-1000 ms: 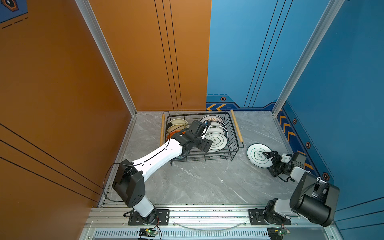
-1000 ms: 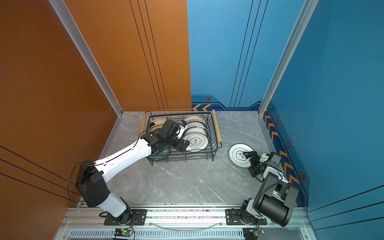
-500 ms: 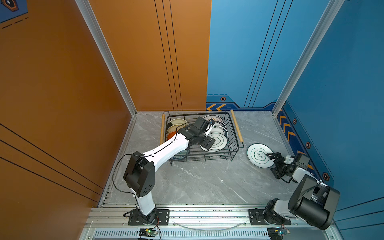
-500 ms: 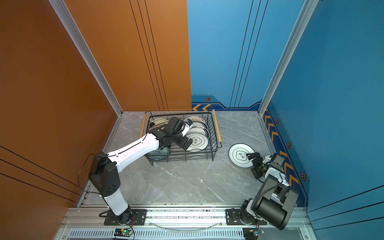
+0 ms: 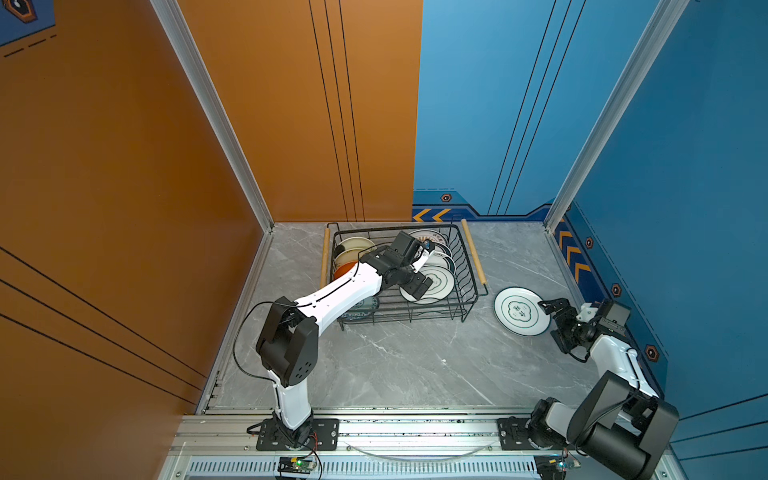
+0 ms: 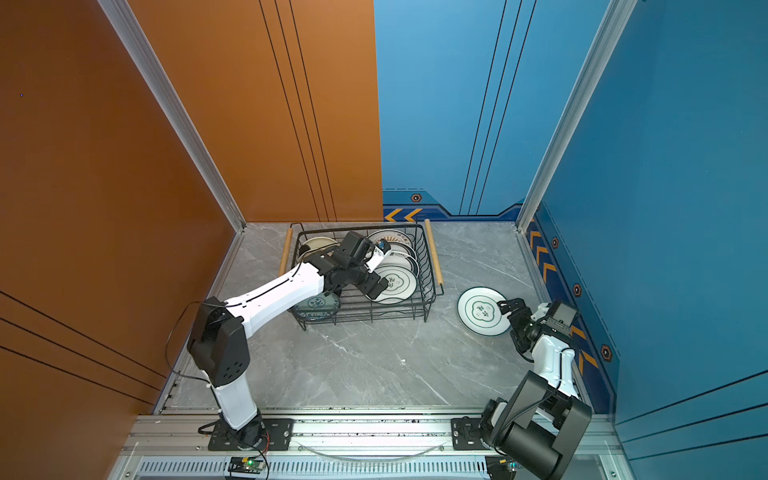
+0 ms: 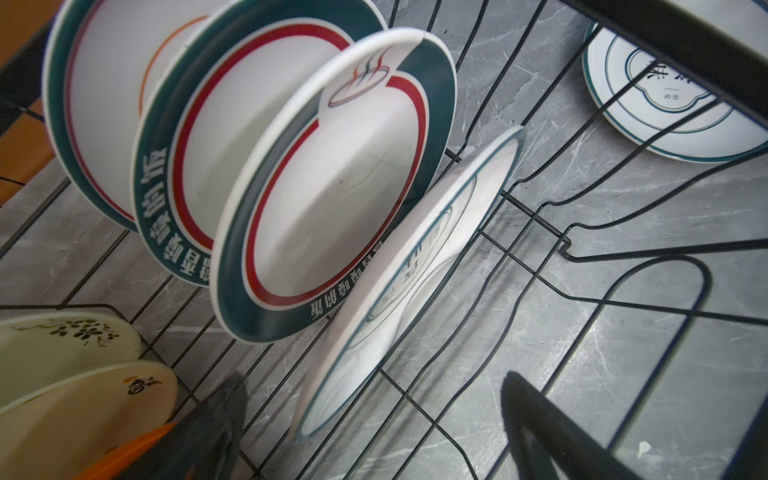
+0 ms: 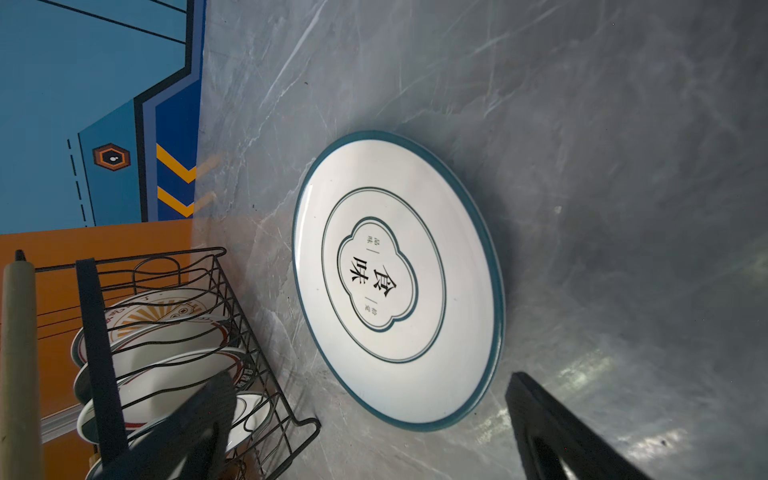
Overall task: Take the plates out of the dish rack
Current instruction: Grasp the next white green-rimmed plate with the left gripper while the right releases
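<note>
Black wire dish rack [image 5: 415,314] with wooden rod handles [image 5: 476,258] sits dead centre in both top views, pretty loaded: teal-rimmed white plates [image 5: 440,266] stand tilted in a row on its right side, cream ones [image 5: 353,245] and an orange one [image 5: 343,271] on its left. One white teal-edged plate [image 5: 519,311] lies flat, face up, just right of the rack.

Left tool [image 5: 417,287], arm outstretched, and right tool [image 5: 552,319], arm folded, both spread wide.

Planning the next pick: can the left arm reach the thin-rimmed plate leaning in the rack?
Probably yes: the left gripper hangs open above the dish rack near that plate, nothing between them.
</note>
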